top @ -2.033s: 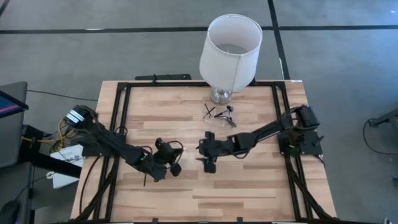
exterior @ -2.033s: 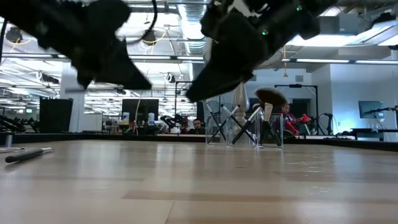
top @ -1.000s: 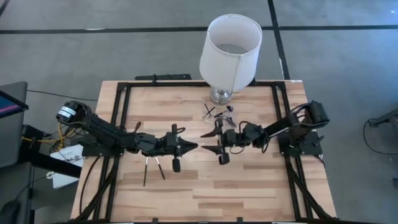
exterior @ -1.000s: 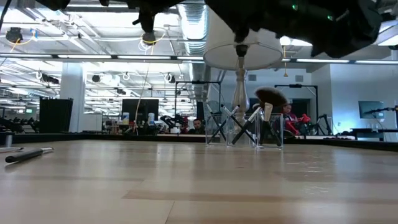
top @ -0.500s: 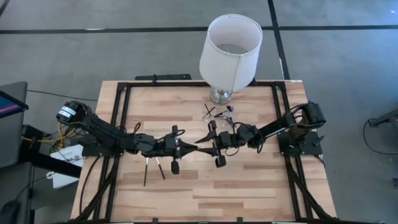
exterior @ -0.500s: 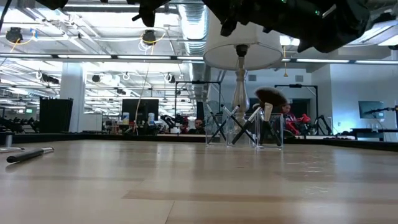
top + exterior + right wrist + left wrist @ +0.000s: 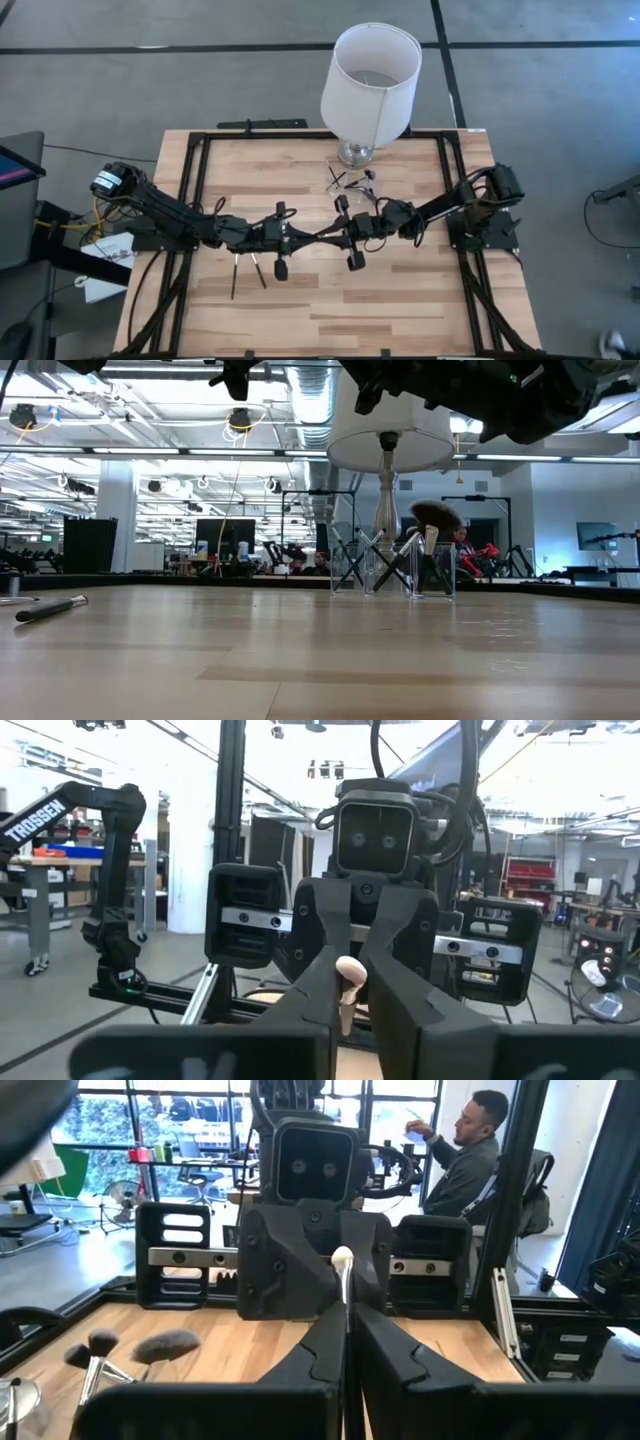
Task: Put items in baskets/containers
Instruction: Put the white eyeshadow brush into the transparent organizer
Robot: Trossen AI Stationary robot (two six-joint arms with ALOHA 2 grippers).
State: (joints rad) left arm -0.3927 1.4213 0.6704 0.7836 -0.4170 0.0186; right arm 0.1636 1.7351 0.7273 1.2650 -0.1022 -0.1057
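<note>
- Nearest the front edge of the pale wooden table [image 7: 400, 300], two slim dark makeup brushes [image 7: 234, 276] lie loose beside the left arm. They are close together and outside any container. From table height we make out one of them lying flat at the far left.
- Behind them, over the middle of the table and raised above it, the left gripper [image 7: 296, 238] and the right gripper [image 7: 336, 238] point straight at each other, almost tip to tip.
- A thin dark-handled makeup brush with a pale tip [image 7: 342, 1262] bridges the small gap between them, held level in the air.
- The left fingers [image 7: 385, 1360] are drawn narrow, pinching the handle.
- The right fingers [image 7: 395, 975] are likewise pressed close, with the brush's pale end [image 7: 350, 969] at their tips.
- Farther back stands the small clear plastic container [image 7: 352, 186], apart from both grippers. Several brushes lean crossed inside it, one with a fluffy dark head [image 7: 436, 516].
- Just behind it, at the table's far edge, rises a big white cylindrical lampshade on a glass base [image 7: 372, 70].
- Beyond the table, a seated person [image 7: 470, 1165] shows in the room.
</note>
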